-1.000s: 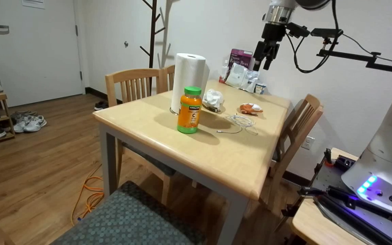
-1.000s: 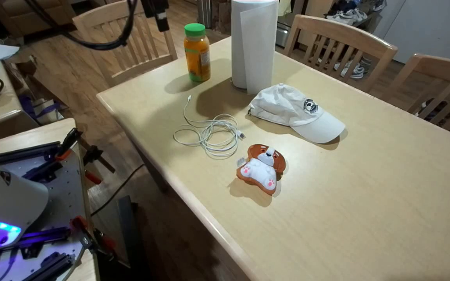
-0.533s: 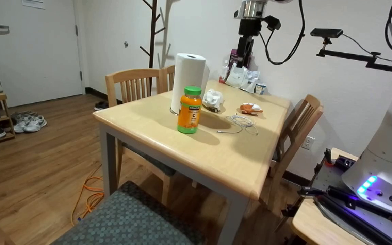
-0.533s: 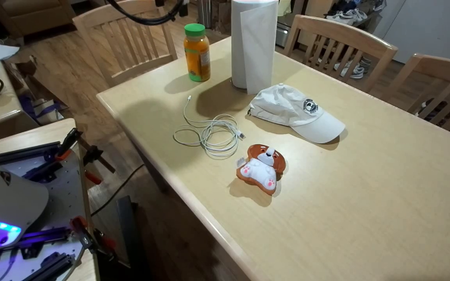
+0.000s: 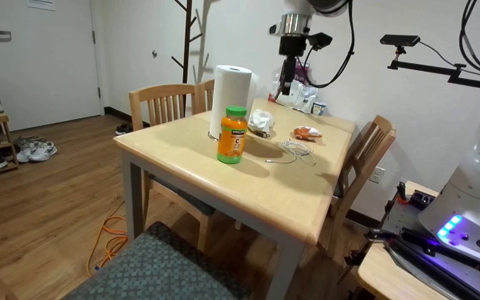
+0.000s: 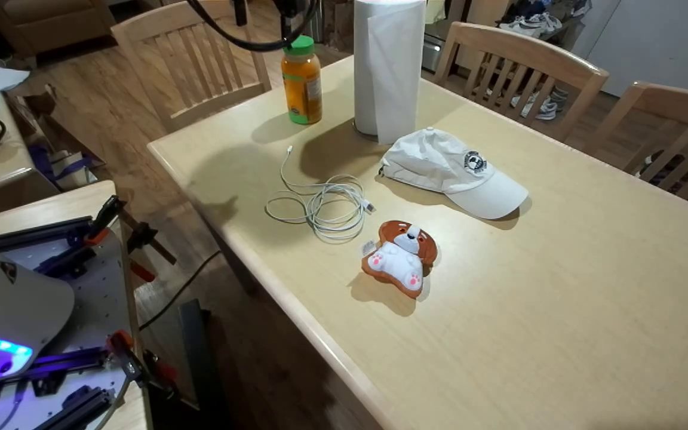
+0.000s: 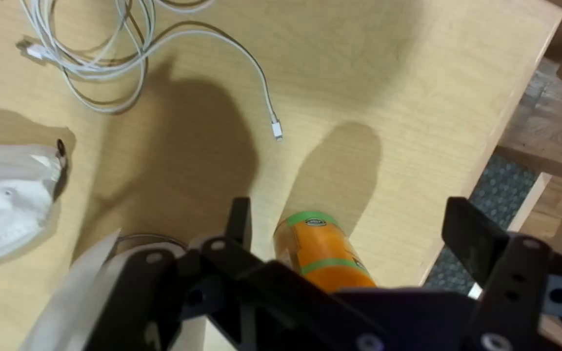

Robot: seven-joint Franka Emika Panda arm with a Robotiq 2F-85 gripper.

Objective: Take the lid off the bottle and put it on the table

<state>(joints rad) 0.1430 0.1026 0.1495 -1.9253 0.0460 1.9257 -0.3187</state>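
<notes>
The orange bottle (image 5: 231, 143) stands upright on the pale wooden table (image 5: 273, 200), its green lid (image 5: 236, 111) on its neck. Bottle (image 6: 302, 89) and lid (image 6: 303, 45) also show in an exterior view, where the arm's cable crosses near the lid. My gripper (image 5: 285, 91) hangs in the air, pointing down, higher than the lid and apart from it. In the wrist view my gripper (image 7: 348, 209) is open, with wide-spaced fingers (image 7: 240, 222) and nothing between the pads. The bottle's lower body (image 7: 327, 248) shows beyond the gap; its top and lid are hidden there by the gripper.
A tall white paper towel roll (image 5: 229, 100) stands close beside the bottle. A white cap (image 6: 439, 170), a coiled white cable (image 6: 332, 209) and a brown-and-white dog toy (image 6: 401, 260) lie on the table. Bags and a box (image 5: 296, 91) stand at the far end. Chairs surround the table.
My gripper has moved left in an exterior view, towards the bottle's side, turned, and lately come down slightly. The bottle, lid and other objects have not moved.
</notes>
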